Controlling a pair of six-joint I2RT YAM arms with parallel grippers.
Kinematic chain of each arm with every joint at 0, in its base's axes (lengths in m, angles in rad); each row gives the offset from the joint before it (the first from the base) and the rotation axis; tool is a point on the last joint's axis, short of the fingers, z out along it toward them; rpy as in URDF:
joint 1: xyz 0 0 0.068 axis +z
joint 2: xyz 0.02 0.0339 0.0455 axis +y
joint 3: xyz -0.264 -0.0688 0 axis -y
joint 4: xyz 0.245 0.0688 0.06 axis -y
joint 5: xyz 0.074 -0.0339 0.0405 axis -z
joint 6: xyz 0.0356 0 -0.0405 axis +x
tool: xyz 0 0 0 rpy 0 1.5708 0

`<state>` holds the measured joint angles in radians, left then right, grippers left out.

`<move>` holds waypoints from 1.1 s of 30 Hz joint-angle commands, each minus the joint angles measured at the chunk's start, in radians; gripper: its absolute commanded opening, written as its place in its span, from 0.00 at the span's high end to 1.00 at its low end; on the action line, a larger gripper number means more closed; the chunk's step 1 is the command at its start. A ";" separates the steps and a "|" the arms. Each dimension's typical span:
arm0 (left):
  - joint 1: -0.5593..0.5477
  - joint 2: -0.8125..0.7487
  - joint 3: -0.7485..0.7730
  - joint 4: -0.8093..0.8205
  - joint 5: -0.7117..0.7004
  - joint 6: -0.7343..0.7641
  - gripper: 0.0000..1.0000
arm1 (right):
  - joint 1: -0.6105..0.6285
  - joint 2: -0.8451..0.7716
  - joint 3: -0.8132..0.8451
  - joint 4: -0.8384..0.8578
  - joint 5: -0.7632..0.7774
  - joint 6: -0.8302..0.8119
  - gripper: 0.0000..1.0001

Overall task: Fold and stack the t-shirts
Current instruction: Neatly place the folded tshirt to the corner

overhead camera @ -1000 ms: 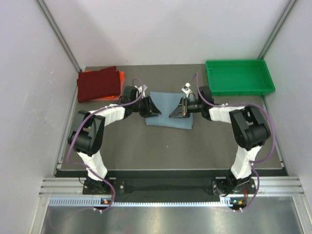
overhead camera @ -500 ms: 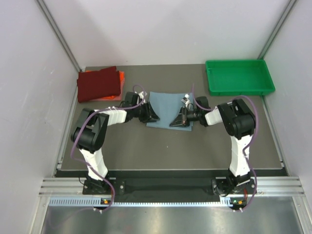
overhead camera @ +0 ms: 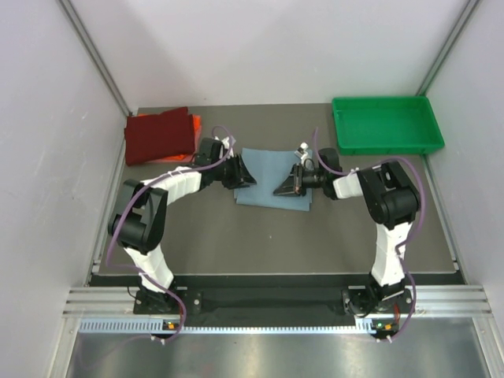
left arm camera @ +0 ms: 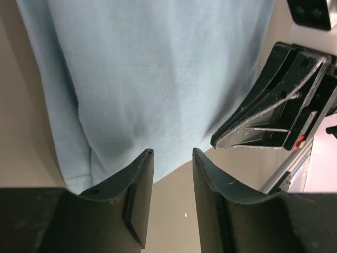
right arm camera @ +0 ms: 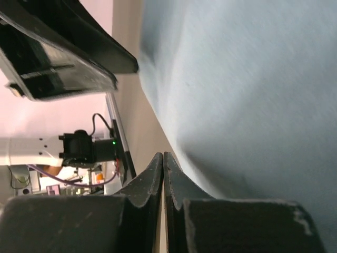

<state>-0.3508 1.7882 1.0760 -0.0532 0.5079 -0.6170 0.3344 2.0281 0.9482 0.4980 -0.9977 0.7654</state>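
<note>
Pincers of both arms sit low at one shirt, facing each other across it.

Far-left corner: dark red t-shirt (overhead camera: pixel 160 135), folded, lies on top of the orange t-shirt (overhead camera: pixel 196 124), of which only an edge shows. Likely the stack's destination.

Left arm: elbow bowed outward, forearm reaching inward, wrist low. Left gripper (left arm camera: pixel 171 154) has its jaws parted with nothing between them. The tips are over the cloth, in from its left edge. Probably poised to take the cloth or press it flat.

Centre: grey-blue t-shirt (overhead camera: pixel 272 175) lies flat on the table (overhead camera: pixel 276 236) as a rough rectangle. It looks folded, but it is well apart from the stack.

Right arm: mirrors the left, elbow out to the right, wrist low. Right gripper (right arm camera: pixel 162 156) has its fingers pressed together over the middle of the shirt, and I see no cloth between them. Perhaps it is pinning or smoothing.

Far-right corner: green tray (overhead camera: pixel 384 124), apart from all this.
</note>
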 commanded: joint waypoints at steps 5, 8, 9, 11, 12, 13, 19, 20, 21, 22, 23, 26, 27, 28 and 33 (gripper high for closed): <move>-0.017 -0.007 -0.056 0.016 -0.031 0.029 0.59 | 0.020 0.056 0.041 0.202 0.028 0.115 1.00; -0.014 0.003 -0.106 0.015 -0.103 0.042 0.59 | 0.003 0.101 0.026 0.171 0.057 0.075 1.00; -0.013 0.007 -0.117 0.019 -0.115 0.040 0.59 | -0.001 0.118 0.017 0.183 0.057 0.075 1.00; -0.011 0.007 -0.129 0.026 -0.141 0.037 0.59 | -0.014 0.130 -0.002 0.183 0.062 0.068 1.00; -0.011 0.010 -0.126 0.020 -0.149 0.034 0.59 | -0.015 0.129 -0.006 0.183 0.062 0.061 1.00; -0.011 0.011 -0.108 0.012 -0.155 0.034 0.59 | -0.017 0.129 -0.006 0.183 0.059 0.058 1.00; -0.008 -0.042 0.043 -0.152 -0.192 0.037 0.58 | -0.018 0.029 0.004 0.137 0.044 0.051 1.00; -0.007 -0.070 0.062 -0.169 -0.213 0.043 0.58 | -0.018 0.002 0.023 0.107 0.048 0.038 1.00; -0.002 -0.081 0.091 -0.186 -0.218 0.049 0.57 | -0.024 -0.008 0.037 0.047 0.053 0.011 1.00; -0.004 -0.090 0.101 -0.183 -0.220 0.051 0.56 | -0.031 -0.012 0.044 0.036 0.056 0.006 1.00; -0.002 -0.095 0.108 -0.178 -0.203 0.053 0.56 | -0.035 -0.014 0.052 0.036 0.056 0.009 1.00; -0.004 -0.073 0.119 -0.169 -0.169 0.043 0.56 | -0.052 0.001 0.083 0.037 0.042 0.026 1.00; -0.004 -0.056 0.113 -0.160 -0.160 0.040 0.56 | -0.057 0.004 0.092 0.036 0.041 0.028 1.00; -0.004 -0.049 0.086 -0.134 -0.158 0.036 0.56 | -0.058 0.009 0.095 0.037 0.041 0.029 1.00; -0.002 0.020 0.010 -0.102 -0.207 0.059 0.56 | -0.075 0.027 0.077 0.027 0.047 0.023 1.00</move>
<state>-0.3553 1.7596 1.1290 -0.1783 0.3359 -0.5823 0.2699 2.0640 1.0157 0.5213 -0.9504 0.8127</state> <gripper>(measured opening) 0.440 0.004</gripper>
